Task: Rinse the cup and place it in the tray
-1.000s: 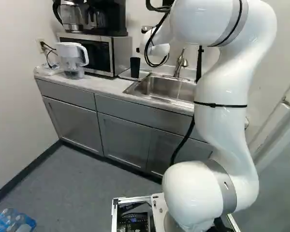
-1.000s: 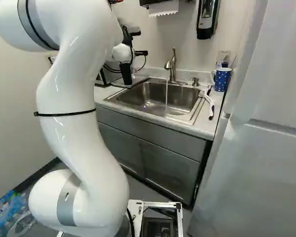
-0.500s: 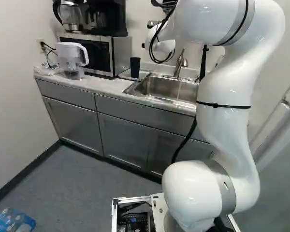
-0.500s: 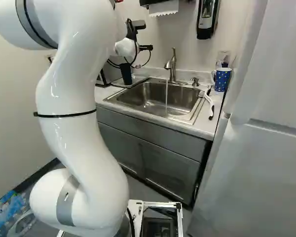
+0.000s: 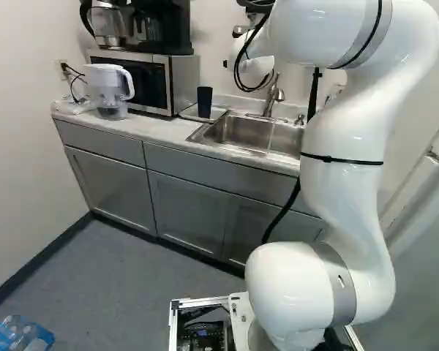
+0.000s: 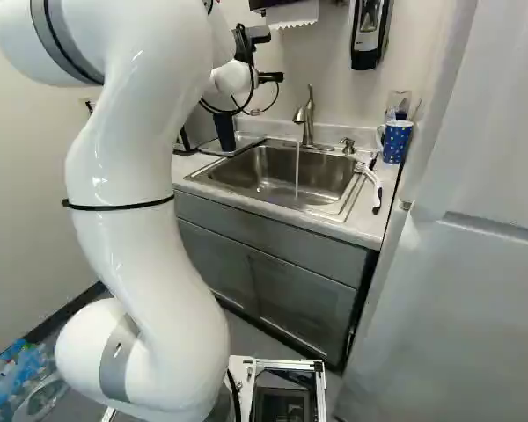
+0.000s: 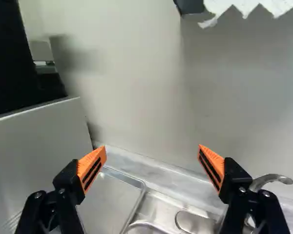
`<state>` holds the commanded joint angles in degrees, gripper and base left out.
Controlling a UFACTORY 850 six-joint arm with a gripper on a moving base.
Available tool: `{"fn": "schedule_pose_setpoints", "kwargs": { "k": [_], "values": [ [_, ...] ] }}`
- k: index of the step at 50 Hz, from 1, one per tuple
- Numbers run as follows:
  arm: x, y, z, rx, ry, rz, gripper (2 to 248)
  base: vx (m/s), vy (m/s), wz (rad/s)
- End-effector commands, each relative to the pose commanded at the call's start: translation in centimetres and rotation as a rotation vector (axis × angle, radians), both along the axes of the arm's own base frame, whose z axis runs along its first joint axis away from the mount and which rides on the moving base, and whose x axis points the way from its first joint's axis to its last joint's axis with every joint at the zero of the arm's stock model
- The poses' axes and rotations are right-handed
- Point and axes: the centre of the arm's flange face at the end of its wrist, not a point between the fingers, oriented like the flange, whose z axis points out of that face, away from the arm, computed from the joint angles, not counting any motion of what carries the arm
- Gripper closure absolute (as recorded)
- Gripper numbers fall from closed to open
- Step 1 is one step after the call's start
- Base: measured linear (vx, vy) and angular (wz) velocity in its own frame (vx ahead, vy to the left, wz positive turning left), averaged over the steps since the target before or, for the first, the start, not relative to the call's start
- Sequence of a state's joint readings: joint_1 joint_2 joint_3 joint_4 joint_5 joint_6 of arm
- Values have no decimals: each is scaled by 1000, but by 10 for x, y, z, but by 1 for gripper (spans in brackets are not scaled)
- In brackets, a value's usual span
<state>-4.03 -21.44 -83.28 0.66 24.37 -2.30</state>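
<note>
Apparently the placing was done, or nearly so. Toward the left of the left base view, right beside the microwave [image 5: 146, 79], the dark cup [image 5: 204, 102] stood on the tray [image 7: 107, 197] at the sink's left side. Its long axis ran straight up and down, the wider end uppermost; that end was likely the mouth, though its opening could not be made out. No handle showed to give it a facing.

Next along came the hand [image 7: 152, 147], released, its fingers spread wide with nothing between them, facing the wall above the back of the counter [image 5: 150, 130]. Farther right, over the sink [image 6: 273, 160], a thin stream of water [image 6: 297, 171] fell from the faucet [image 6: 307, 123]. Whether the cup had been rinsed, nothing showed. If it had, the next move called for going to the faucet and shutting off the water, clear of the cup.
</note>
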Motion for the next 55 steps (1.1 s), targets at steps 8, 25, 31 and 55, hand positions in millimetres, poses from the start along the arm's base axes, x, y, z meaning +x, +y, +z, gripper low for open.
{"fn": "schedule_pose_setpoints", "kwargs": {
  "k": [8,25,31,55],
  "values": [
    [0,-13,0,0,-1,-19,3,0,0,0],
    [1,-40,-1,0,-2,-58,3,0,0,0],
    [1,-49,-1,0,-3,-72,3,0,0,0],
    [7,-85,-2,-1,-9,-121,3,0,0,0]
  ]
}}
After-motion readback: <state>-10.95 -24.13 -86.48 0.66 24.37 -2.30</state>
